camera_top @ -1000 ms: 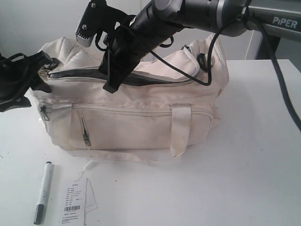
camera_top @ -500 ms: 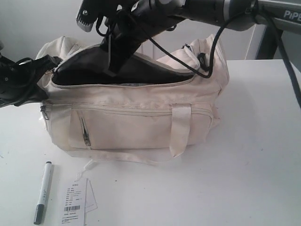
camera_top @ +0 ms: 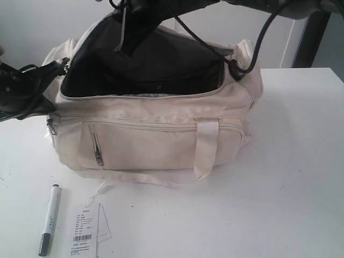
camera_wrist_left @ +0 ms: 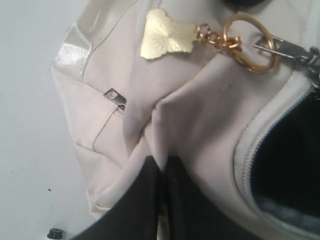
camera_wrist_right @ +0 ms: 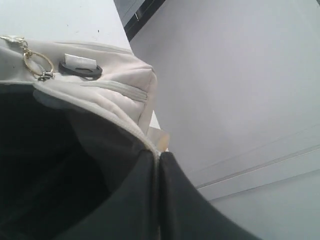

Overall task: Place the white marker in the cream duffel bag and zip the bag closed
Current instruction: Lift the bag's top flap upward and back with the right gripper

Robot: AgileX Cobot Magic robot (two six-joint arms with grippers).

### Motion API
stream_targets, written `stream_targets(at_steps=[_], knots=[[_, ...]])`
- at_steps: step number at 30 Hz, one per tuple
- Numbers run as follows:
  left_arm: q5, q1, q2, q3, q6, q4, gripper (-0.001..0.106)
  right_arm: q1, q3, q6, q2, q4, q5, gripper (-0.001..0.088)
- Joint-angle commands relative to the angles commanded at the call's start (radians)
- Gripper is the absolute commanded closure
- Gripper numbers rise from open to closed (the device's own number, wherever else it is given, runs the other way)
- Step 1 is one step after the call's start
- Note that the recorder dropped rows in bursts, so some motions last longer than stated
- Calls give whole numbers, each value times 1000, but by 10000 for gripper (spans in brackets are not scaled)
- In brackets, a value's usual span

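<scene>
Lifted higher than a moment ago, the far rim of the cream duffel bag (camera_top: 161, 140) now gapes wide over its black lining. The white marker (camera_top: 49, 219) has stayed flat on the table (camera_top: 279, 193) in front of the bag's left end, just beside a paper tag (camera_top: 86, 232). The right hand (camera_wrist_right: 159, 156) is pressed together on that raised rim, and the left hand (camera_wrist_left: 162, 164) pinches a fold of cream fabric at the bag's end, near a gold charm (camera_wrist_left: 165, 35).
</scene>
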Motion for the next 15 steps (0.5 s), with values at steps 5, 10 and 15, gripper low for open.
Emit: stream_targets(at_steps=[5, 10, 15], knots=[[0, 0, 0, 0, 0, 0, 1053, 0, 0, 0, -27, -2, -8, 868], [0, 0, 0, 0, 0, 0, 1053, 0, 0, 0, -50, -22, -56, 868], [0, 0, 0, 0, 0, 19, 1053, 0, 0, 0, -57, -22, -122, 868]])
